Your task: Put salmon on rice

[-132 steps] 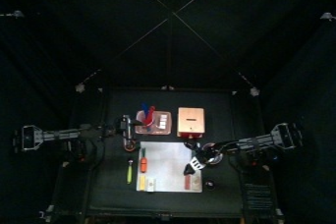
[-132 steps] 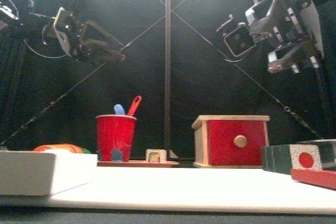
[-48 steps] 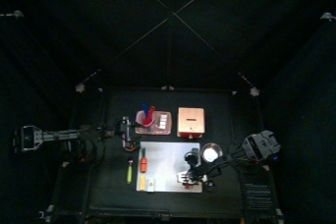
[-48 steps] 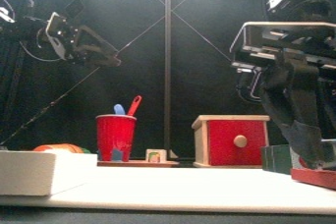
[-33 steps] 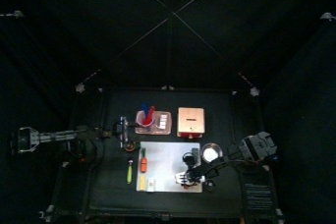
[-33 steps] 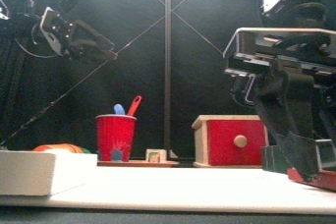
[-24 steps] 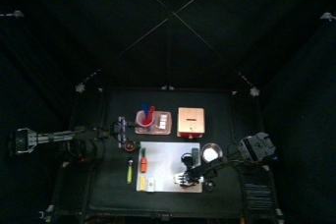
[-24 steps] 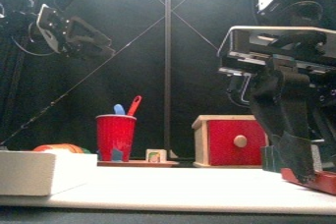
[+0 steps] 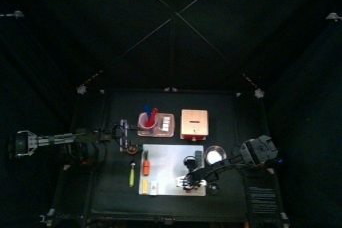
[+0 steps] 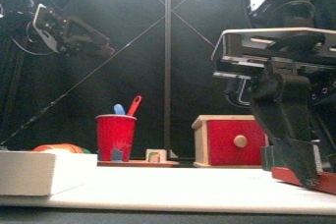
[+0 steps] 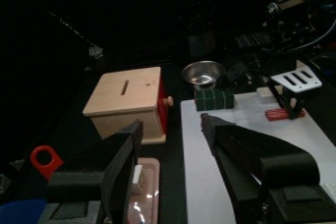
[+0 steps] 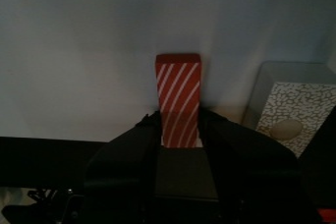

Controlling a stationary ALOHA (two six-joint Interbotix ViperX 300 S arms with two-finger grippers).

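Observation:
The salmon (image 12: pixel 180 95), a small red oblong with pale stripes, lies flat on the white mat (image 12: pixel 118 31). My right gripper (image 12: pixel 182 123) is down on the mat and open, with one jaw close on each side of the salmon's near end. Right beside the salmon sits the rice (image 12: pixel 294 108), a white speckled lump. From above, the right gripper (image 9: pixel 191 182) is over the mat's (image 9: pixel 163 162) right part. From the front it (image 10: pixel 297 172) fills the right side, red (image 10: pixel 323 182) showing at its tip. My left gripper (image 11: pixel 171 127) hangs open and empty at the table's left.
A tan wooden box (image 9: pixel 197 122) with a red front (image 10: pixel 231 140) and a red cup (image 10: pixel 116 135) holding utensils stand at the back. A shiny metal bowl (image 11: pixel 201 72) sits behind a green block beside the mat. A yellow-green strip (image 9: pixel 132 175) lies along the mat's left edge.
The right arm came down onto the mat's right part, and its jaws narrowed around the salmon. The left arm drew back a little toward the left.

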